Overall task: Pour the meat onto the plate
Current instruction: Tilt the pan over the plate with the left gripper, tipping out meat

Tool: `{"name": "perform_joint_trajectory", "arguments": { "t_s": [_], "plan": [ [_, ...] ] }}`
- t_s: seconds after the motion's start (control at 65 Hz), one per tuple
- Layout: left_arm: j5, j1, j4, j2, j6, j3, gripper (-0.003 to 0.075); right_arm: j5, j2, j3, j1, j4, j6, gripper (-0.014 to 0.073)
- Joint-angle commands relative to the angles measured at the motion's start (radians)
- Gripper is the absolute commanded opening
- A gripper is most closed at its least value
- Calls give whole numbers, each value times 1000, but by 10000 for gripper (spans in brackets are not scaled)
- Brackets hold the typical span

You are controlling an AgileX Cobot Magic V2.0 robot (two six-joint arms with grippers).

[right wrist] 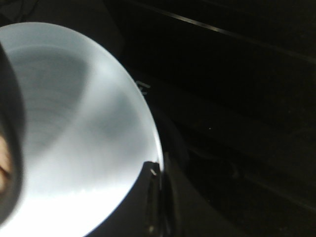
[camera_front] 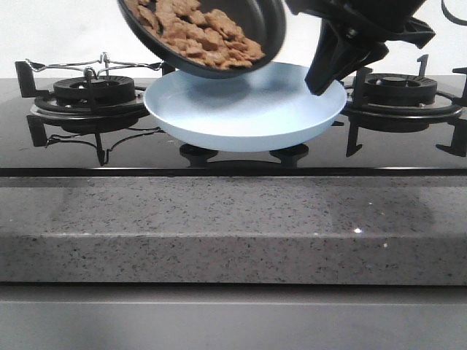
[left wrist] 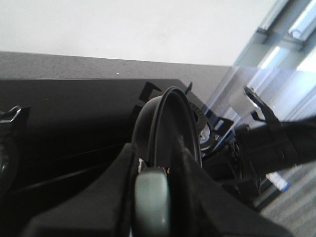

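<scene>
A black frying pan [camera_front: 268, 22] hangs tilted over the plate [camera_front: 241, 120], its low edge just above the plate's middle. The meat [camera_front: 197, 33], small reddish-brown pieces, lies heaped in the pan. The pale blue-white plate is held slightly above the stovetop and its inside is bare. My right gripper [camera_front: 321, 82] is shut on the plate's right rim; in the right wrist view its fingers [right wrist: 152, 197] pinch the rim of the plate [right wrist: 74, 123]. My left gripper [left wrist: 152, 182] is shut on the pan's grey handle [left wrist: 152, 202], with the pan [left wrist: 165, 123] seen edge-on. In the front view the left gripper is out of frame.
The plate is over a black glass stovetop [camera_front: 146, 149]. A burner with a grate [camera_front: 87, 91] is to the left and another burner [camera_front: 401, 91] to the right. Two knobs [camera_front: 198, 153] sit under the plate. A speckled grey counter edge [camera_front: 233, 226] runs along the front.
</scene>
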Motion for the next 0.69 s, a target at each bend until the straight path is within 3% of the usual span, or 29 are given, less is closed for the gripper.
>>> {"name": "perform_joint_trajectory", "arguments": {
  "t_s": [0.0,0.277,0.677],
  "plan": [
    [-5,-42,-86,-31,94,-35,-20,-36,-50,-19,-1,9,-10,-114],
    [-40,-113,-94,-31,376,-37,-20,-36,-50,-19,-1,9,-10,-114],
    [-22,-113,-119,-31,683,-37,-20,-36,-50,-19,-1,9,-10,-114]
  ]
}}
